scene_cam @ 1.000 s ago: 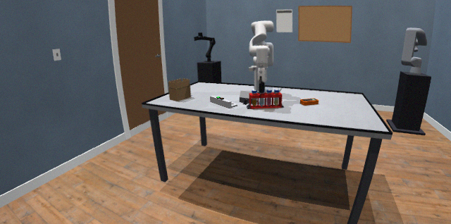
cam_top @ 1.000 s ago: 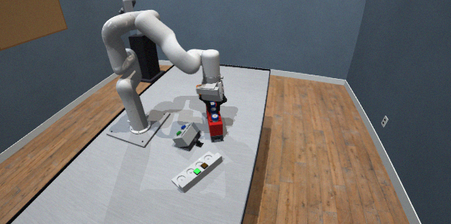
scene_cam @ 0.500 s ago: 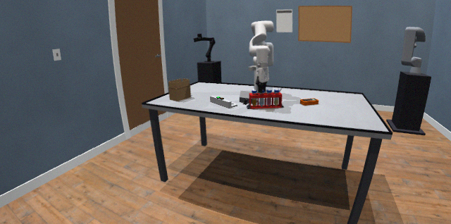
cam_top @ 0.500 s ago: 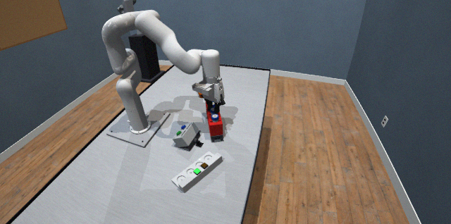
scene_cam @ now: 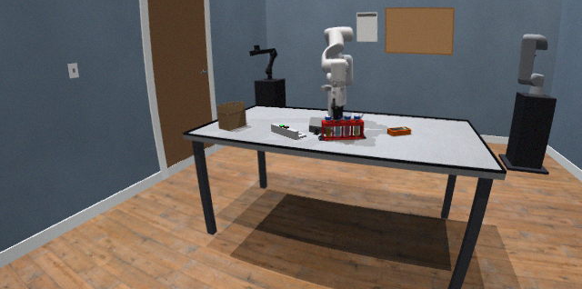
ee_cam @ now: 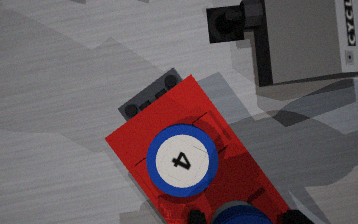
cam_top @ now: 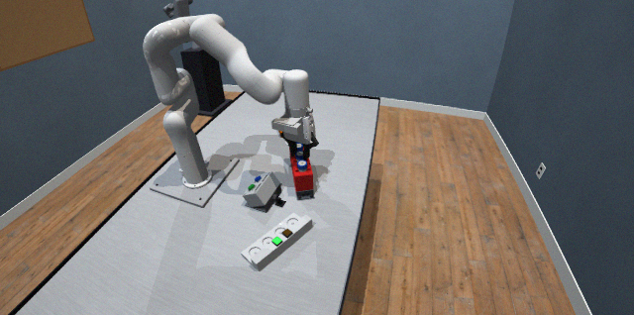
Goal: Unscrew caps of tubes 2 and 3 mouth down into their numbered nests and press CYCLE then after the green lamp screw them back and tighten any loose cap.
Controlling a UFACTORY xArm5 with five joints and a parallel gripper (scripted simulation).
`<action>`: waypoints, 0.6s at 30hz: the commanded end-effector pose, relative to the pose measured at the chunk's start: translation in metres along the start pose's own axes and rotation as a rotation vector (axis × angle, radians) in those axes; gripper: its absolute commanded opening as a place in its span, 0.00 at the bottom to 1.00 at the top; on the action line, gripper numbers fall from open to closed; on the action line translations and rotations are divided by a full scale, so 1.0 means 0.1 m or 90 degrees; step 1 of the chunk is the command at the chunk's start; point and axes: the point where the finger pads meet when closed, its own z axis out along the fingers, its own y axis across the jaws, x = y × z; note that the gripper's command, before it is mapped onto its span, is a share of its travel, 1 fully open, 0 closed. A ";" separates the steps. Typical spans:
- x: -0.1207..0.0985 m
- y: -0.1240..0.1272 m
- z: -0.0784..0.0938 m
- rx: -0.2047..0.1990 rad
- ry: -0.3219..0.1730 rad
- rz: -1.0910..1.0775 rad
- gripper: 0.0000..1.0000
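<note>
The red tube rack (cam_top: pixel 302 181) (scene_cam: pixel 343 135) (ee_cam: pixel 135 145) stands on the table beside the grey key housing (cam_top: pixel 261 190) (ee_cam: pixel 300 40), which carries the blue CYCLE key (cam_top: pixel 258 178) and the green READY key (cam_top: pixel 251 186). My gripper (cam_top: pixel 300 149) (scene_cam: pixel 336 117) (ee_cam: pixel 242 218) points straight down over the rack, its fingers on either side of the blue cap of tube 3 (ee_cam: pixel 242 214) with small gaps. That cap sits on its tube. The cap of tube 4 (ee_cam: pixel 182 160) sits on its tube next to it. On the white cap tray (cam_top: pixel 258 260) (scene_cam: pixel 288 131) the green lamp (cam_top: pixel 276 241) is lit and the nests look empty.
A cardboard box (scene_cam: pixel 232 115) stands at one table end and an orange device (scene_cam: pixel 399 131) lies at the far side of the rack. A black pedestal (cam_top: pixel 203 79) stands behind my base. The table's edge runs close past the rack and tray.
</note>
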 end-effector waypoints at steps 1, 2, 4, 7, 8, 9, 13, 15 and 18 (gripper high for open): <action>-0.01 -0.01 -0.02 0.002 -0.001 -0.172 0.46; -0.01 -0.01 -0.02 0.002 -0.001 -0.204 0.46; -0.01 -0.01 -0.02 0.002 -0.001 -0.262 0.46; -0.01 -0.01 -0.02 0.002 -0.001 -0.358 0.46; -0.01 -0.01 -0.02 0.002 0.000 -0.390 0.46; -0.01 -0.01 -0.02 0.003 0.000 -0.421 0.46; -0.01 -0.01 -0.02 0.003 0.000 -0.549 0.46; -0.01 -0.01 -0.02 0.003 0.000 -0.581 0.46; -0.01 -0.01 -0.02 0.003 0.000 -0.700 0.46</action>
